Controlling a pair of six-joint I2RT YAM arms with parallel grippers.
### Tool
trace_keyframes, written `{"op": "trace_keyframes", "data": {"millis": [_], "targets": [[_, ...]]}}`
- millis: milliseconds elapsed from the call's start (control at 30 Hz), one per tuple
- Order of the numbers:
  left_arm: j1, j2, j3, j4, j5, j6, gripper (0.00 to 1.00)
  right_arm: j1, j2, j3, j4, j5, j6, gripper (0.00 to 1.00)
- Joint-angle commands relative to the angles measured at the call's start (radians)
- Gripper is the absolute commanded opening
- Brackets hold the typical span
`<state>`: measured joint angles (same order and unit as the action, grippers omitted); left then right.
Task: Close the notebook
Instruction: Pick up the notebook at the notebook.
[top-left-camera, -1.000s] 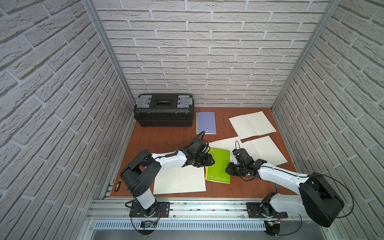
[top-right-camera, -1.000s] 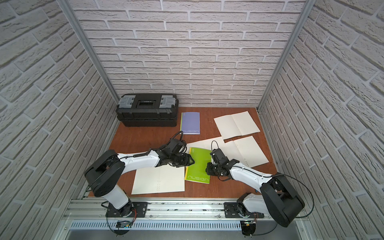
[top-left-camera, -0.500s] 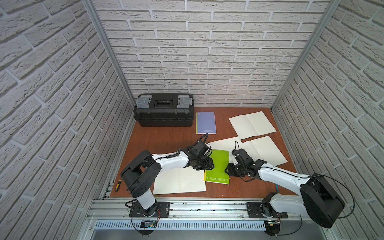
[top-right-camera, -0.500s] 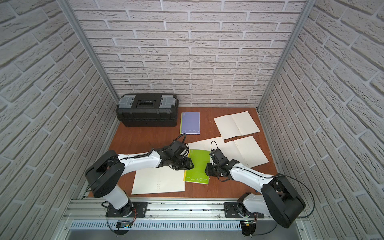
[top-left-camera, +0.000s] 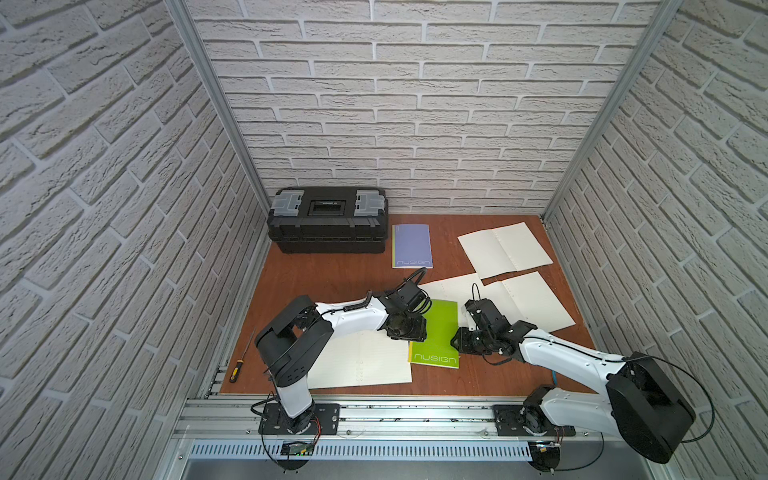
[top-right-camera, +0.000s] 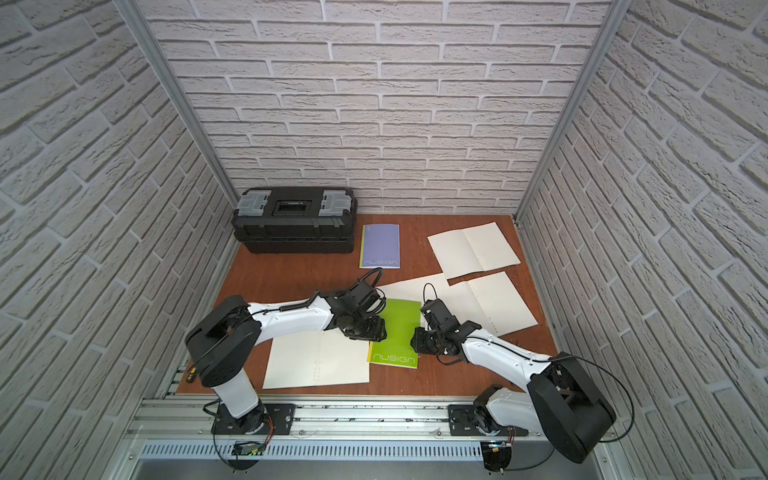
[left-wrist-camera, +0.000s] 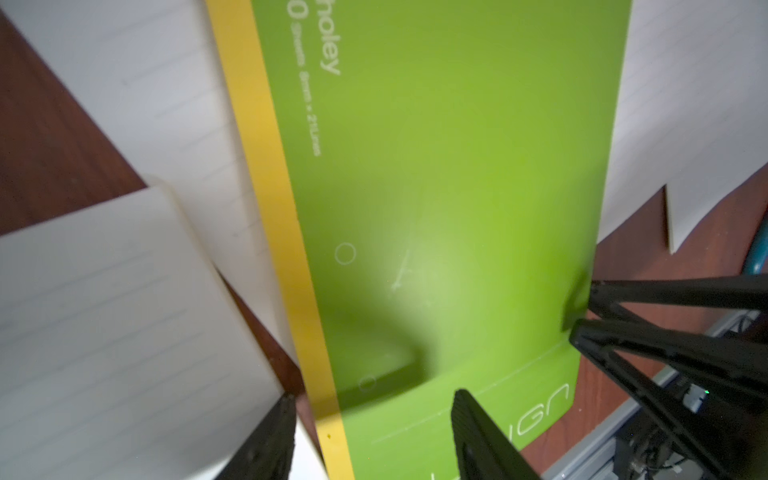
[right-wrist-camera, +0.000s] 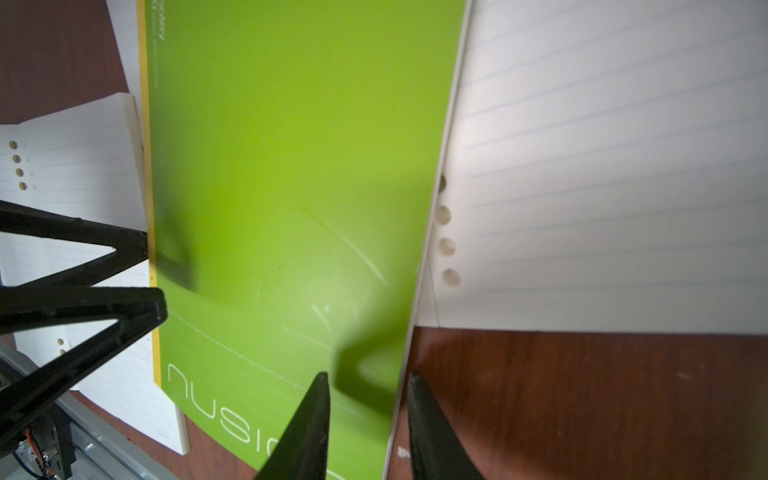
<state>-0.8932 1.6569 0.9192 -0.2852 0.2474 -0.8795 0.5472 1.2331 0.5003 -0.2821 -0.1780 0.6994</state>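
Left arm and right arm low over green notebook — left claw apart, right claw apart.

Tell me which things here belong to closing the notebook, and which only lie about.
For the job: green notebook, left tool, right tool.

Lying about: purple notebook, black toolbox, screwdriver, front open notebook, middle open notebook, back open notebook.

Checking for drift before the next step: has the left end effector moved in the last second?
Yes: the left end effector has edged slightly away from the toolbox, toward the front rail.
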Motion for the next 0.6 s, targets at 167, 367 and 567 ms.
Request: {"op": "trace_keyframes", "data": {"millis": [167,367,567], "targets": [[-0.007,0.051,0.067,-0.039,-0.011,0.056,0.59,0.01,-0.027,-0.018,-0.003,0.004,-0.006,0.33],[-0.007,0.088,0.108,-0.076,-0.018,0.076,0.59,0.01,-0.029,-0.017,-0.007,0.005,-0.008,0.33],[-0.011,0.086,0.112,-0.101,-0.042,0.072,0.6,0.009,-0.031,-0.023,-0.002,0.006,-0.006,0.33]]}}
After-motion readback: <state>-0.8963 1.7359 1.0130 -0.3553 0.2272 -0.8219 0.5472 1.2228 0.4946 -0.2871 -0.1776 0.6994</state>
